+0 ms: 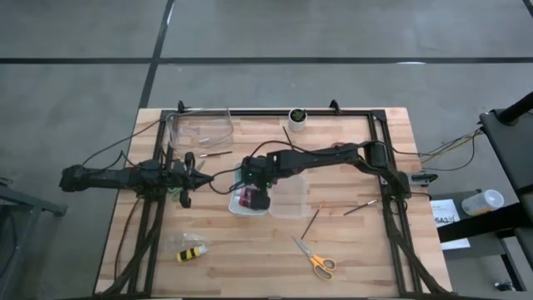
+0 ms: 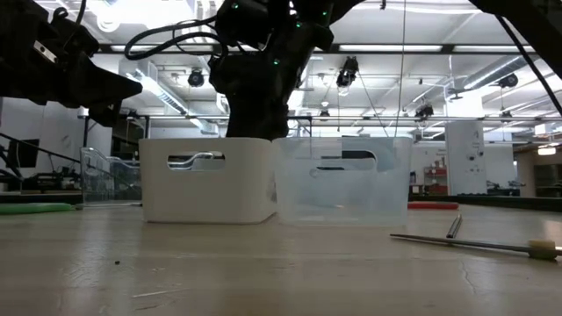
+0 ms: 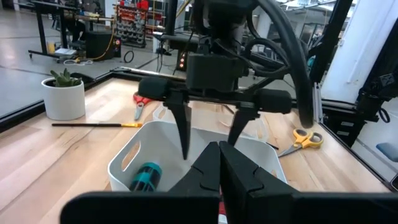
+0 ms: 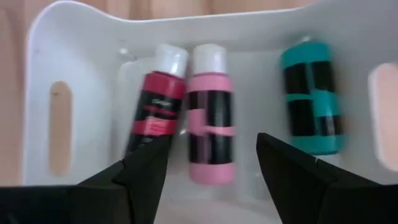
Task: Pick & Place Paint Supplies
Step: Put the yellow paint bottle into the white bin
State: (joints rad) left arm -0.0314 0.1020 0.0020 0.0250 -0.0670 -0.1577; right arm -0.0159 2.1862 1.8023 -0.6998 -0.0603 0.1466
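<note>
R gripper [image 4: 208, 158] pointing straight down over white bin [image 4: 74, 37], fingers apart above pink bottle [image 4: 210, 118]; L gripper [image 3: 219, 163] shut, beside bin

White opaque bin [image 2: 207, 179] sits on the wooden counter [image 2: 263, 272], slot handle facing the camera. Clear plastic bin [image 2: 344, 180] stands just beside it, touching or nearly so, same height. One dark arm [image 2: 259, 61] comes down from above behind the white bin; its gripper is hidden by the bin wall. A second dark arm [image 2: 61, 66] hangs at upper left, well above the counter. Thin brush [image 2: 470, 243] lies flat on the counter toward the right, pale tip [image 2: 543, 250] at the edge; a short dark stick [image 2: 454, 226] lies angled just behind it. Red flat object [image 2: 432, 205] lies far back right, green one [image 2: 35, 208] far left. Room with ceiling lights behind.
</note>
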